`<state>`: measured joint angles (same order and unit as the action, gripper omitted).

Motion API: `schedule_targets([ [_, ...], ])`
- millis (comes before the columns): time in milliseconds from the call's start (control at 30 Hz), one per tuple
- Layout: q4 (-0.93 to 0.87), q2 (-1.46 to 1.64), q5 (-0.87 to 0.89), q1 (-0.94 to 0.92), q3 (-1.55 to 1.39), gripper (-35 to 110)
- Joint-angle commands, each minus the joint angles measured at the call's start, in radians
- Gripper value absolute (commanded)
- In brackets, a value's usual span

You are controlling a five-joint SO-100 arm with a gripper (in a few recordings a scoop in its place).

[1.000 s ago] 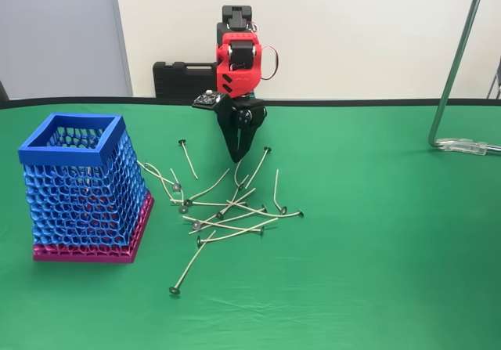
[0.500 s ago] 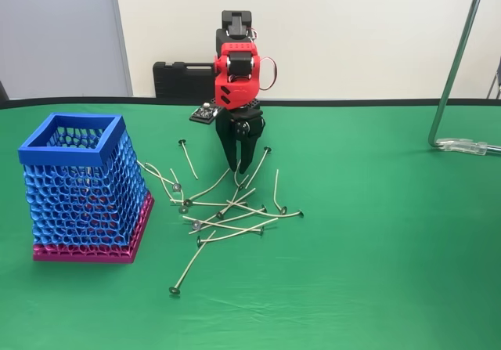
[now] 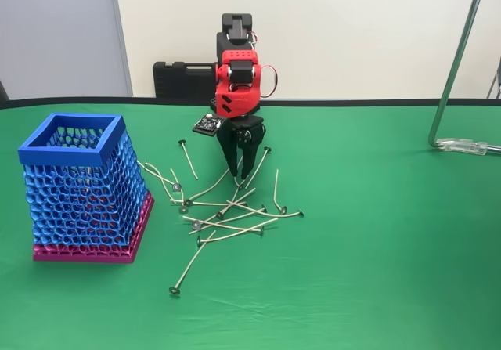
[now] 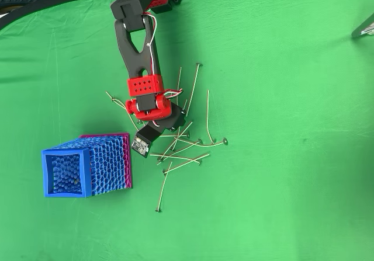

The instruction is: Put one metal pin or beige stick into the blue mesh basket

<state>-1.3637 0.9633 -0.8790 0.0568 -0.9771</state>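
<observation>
The gripper (image 3: pixel 240 176), fingers slightly parted and holding nothing, hangs over the beige sticks (image 3: pixel 227 217) heaped on the green surface (image 3: pixel 376 232) beside the blue mesh basket (image 3: pixel 74 150). Light, thin and springy, one likely grips best mid-shaft.

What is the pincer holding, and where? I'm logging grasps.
Nothing yet: the black pincer is open, fingertips lowered among the thin beige pins.

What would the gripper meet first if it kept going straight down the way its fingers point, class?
Probably a pin at the near top of the heap: the open gripper points down at it. Depth is unclear, so it might touch the green cloth first.
</observation>
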Motion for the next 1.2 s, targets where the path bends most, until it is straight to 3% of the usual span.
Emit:
schedule_targets([
  [0,-0.005,0.000,-0.011,-0.003,-0.002,14],
  [1167,-0.081,-0.061,-0.031,0.006,0.169,14],
])
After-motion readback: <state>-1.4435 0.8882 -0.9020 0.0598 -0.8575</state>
